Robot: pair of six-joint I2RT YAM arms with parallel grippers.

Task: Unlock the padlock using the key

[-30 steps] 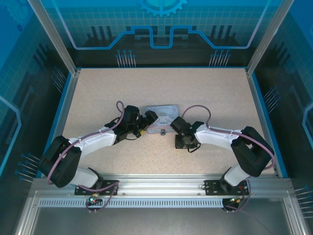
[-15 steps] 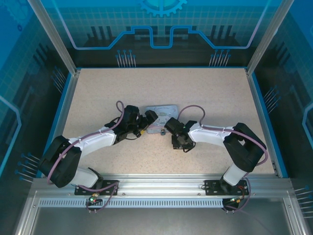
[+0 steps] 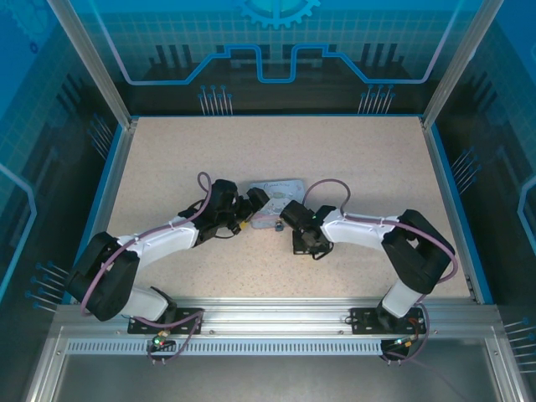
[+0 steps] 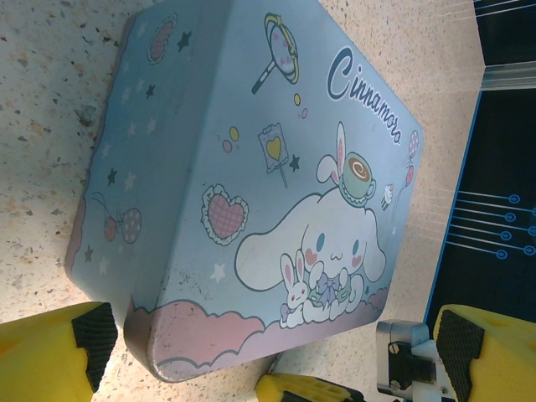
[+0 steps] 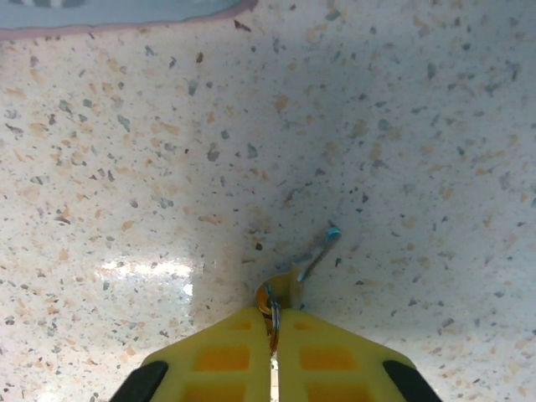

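Pastel tin point(image 3: 276, 194) lies flat, lid up, on speckled beige tabletop point(image 3: 360, 159), roughly mid-table. Close up, the lid point(image 4: 251, 193) is pale blue w/ a pink cloud band along one edge, a white long-eared cartoon dog w/ a teacup on its head, a small bunny in front of it, hearts, stars, a lollipop & script reading "Cinnamoro" (rest cut off). Corners rounded, surface a bit scuffed. R wrist view catches the tin's pink rim point(image 5: 109, 17) at top, w/ a glare patch on the tabletop below. Blue trim point(image 3: 452, 193) borders the table L, R & far side; alu rail point(image 3: 276, 316) runs along near edge. Blue printed panels point(image 3: 167, 50) w/ gear graphic point(image 3: 276, 10) wall it in.
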